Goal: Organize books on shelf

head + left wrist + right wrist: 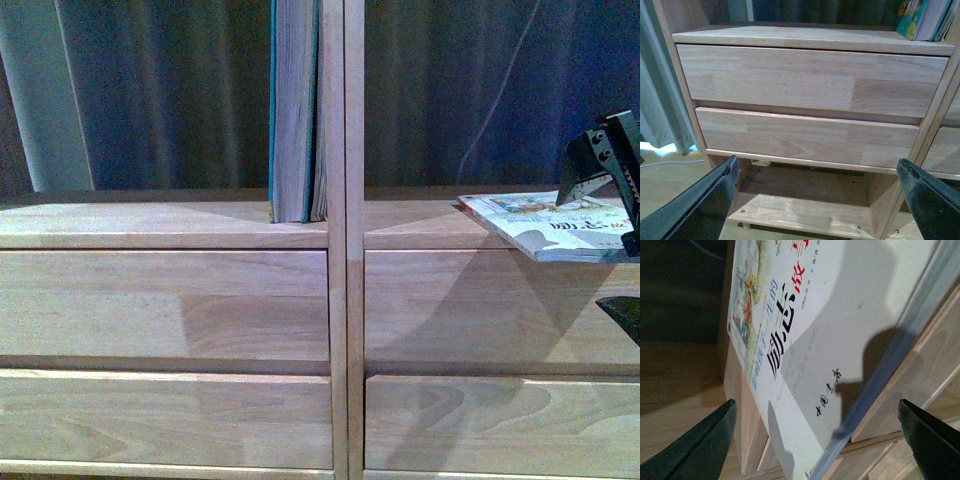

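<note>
The thick teal book stands upright in the left compartment of the pale wood shelf, against the centre divider. Its lower corner shows in the left wrist view. The white book with Chinese characters lies flat on the right compartment's ledge, its corner jutting over the front edge. My right gripper is open at the far right, its jaws above and below that book's corner; the right wrist view shows the cover between the spread jaws, apart from both. My left gripper is open and empty, low before the left drawers.
Two plain drawer fronts fill each column below the ledge. A dark curtain hangs behind the backless compartments. The shelf's bottom board and wooden floor lie under the left gripper.
</note>
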You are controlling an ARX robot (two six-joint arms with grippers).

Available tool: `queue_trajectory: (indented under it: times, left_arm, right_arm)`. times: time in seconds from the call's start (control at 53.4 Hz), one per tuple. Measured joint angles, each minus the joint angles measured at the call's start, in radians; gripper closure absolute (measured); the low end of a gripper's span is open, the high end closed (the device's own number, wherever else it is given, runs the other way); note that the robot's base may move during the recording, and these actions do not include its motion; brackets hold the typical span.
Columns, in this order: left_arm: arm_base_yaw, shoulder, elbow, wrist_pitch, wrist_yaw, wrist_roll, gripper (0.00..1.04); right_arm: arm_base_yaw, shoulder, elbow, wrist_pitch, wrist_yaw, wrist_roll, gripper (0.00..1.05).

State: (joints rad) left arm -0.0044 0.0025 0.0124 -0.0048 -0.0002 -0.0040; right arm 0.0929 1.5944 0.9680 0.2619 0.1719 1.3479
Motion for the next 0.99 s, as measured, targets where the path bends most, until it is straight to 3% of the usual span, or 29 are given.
queue_trajectory:
  times: [0.318, 0.842, 0.936, 0.992]
  left_arm:
    - [0.0, 0.0, 0.0, 0.0, 0.0, 0.0, 0.07]
    - [0.0, 0.0, 0.0, 0.0, 0.0, 0.0, 0.07]
    - [0.0, 0.0, 0.0, 0.0, 0.0, 0.0, 0.07]
    - [0.0, 0.0, 0.0, 0.0, 0.0, 0.0, 0.07]
  right_arm:
    - [-0.022, 0.046, 0.054, 0.005, 0.01, 0.003, 0.07]
    - [-0.03, 0.053, 0.06, 0.006, 0.019, 0.003, 0.84]
    - [-0.03, 0.052, 0.063, 0.013, 0.019, 0.003, 0.95]
    - [-0.03, 0.052, 0.063, 0.013, 0.019, 0.003, 0.97]
